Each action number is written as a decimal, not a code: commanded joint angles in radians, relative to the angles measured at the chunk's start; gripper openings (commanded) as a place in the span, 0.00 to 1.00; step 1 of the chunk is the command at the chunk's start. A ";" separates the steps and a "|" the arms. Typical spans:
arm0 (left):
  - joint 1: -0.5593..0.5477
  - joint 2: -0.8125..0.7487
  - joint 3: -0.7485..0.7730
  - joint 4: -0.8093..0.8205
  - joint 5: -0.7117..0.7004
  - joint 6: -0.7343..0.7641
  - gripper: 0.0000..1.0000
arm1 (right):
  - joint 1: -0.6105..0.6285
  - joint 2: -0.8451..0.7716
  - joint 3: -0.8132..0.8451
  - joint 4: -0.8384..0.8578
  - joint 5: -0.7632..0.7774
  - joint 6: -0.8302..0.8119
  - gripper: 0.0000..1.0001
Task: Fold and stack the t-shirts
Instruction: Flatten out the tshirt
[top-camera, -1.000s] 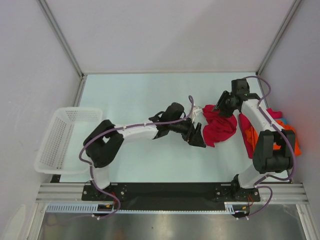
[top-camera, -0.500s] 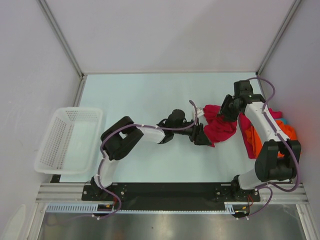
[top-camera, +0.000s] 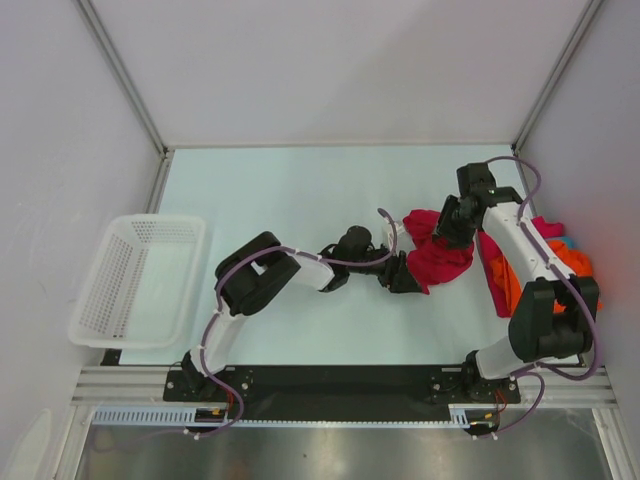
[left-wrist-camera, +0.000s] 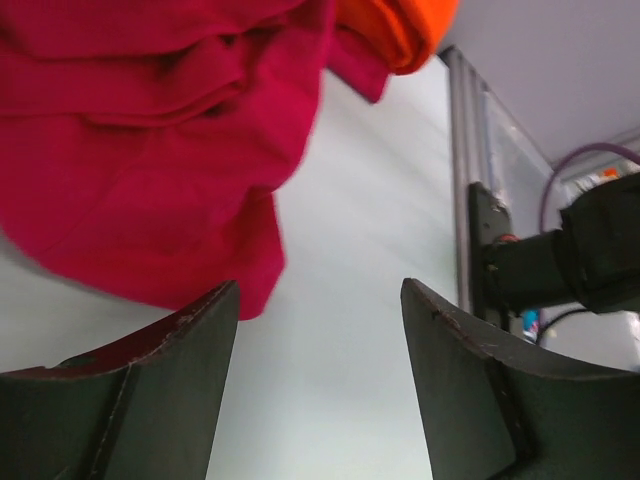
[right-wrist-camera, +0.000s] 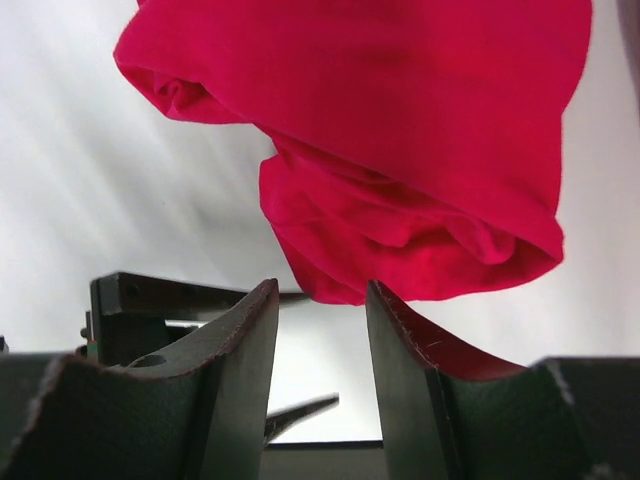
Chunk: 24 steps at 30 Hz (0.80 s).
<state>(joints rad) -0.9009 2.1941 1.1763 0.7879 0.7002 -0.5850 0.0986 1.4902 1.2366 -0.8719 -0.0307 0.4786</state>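
Both arms have closed in on the crimson t-shirt (top-camera: 440, 262), crumpled right of centre on the table (top-camera: 270, 190). My left end effector (top-camera: 405, 275) stands fairly wide and right end effector (top-camera: 450, 228) part open, both empty, ready to grasp.

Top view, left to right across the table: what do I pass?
basket → left gripper → red shirt → orange shirt
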 joint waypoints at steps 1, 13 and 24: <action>-0.003 -0.034 0.031 -0.156 -0.172 0.140 0.71 | 0.026 0.031 0.035 -0.006 0.029 0.012 0.46; -0.003 -0.011 0.097 -0.354 -0.354 0.139 0.69 | 0.036 0.059 0.037 -0.002 0.078 -0.006 0.45; -0.016 0.019 0.105 -0.292 -0.301 0.086 0.51 | 0.006 0.070 0.026 -0.001 0.106 -0.020 0.46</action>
<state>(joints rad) -0.9016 2.1963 1.2606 0.4866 0.3763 -0.4828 0.1169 1.5486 1.2373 -0.8707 0.0444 0.4702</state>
